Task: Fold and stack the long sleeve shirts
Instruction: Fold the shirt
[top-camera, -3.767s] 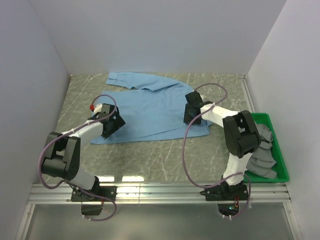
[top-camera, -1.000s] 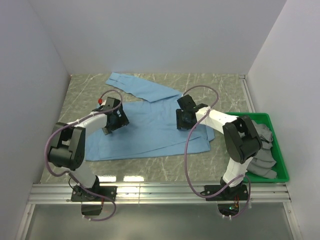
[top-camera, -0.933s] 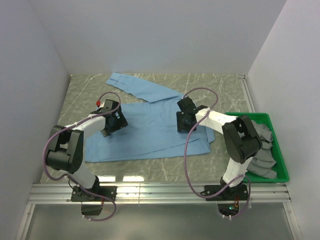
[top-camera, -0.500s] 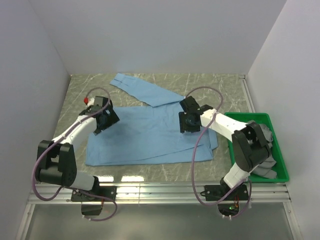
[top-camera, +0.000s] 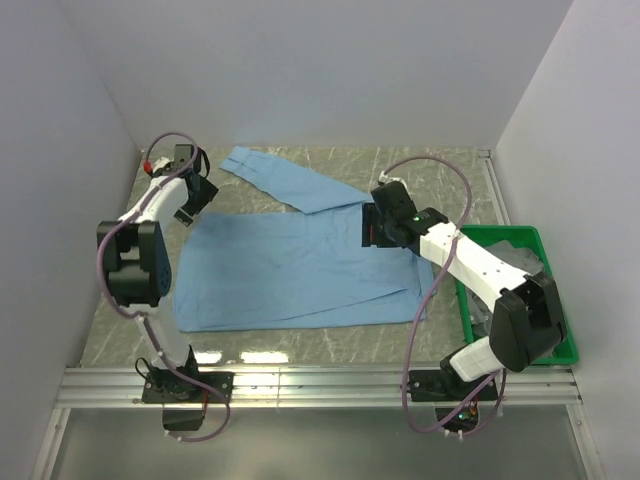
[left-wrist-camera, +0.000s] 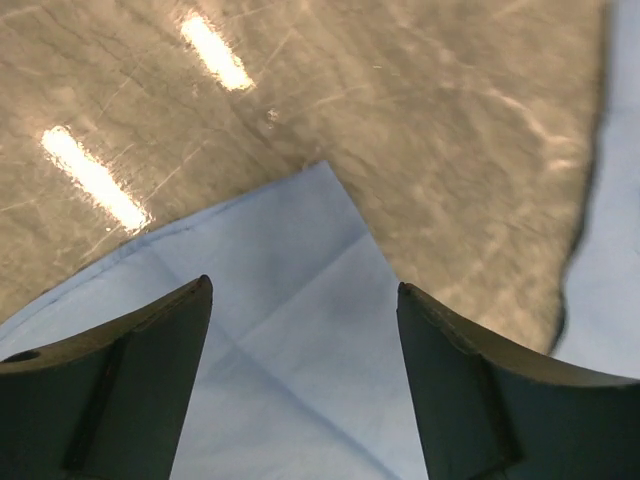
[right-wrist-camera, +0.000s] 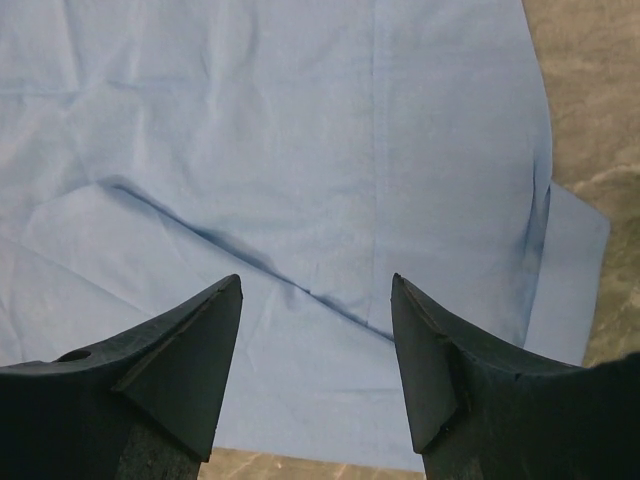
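Top external: your left gripper (top-camera: 192, 206), parted, sits over the 10 o'clock corner of the light blue shirt (top-camera: 290, 270); right gripper (top-camera: 376, 232), parted, at 2 o'clock.

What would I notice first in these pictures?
A light blue shirt lies spread out in the middle of the table, one sleeve angled toward the back. The left gripper hangs open over its far left corner, the right gripper open over its right side. A bright green tray sits at the right edge.
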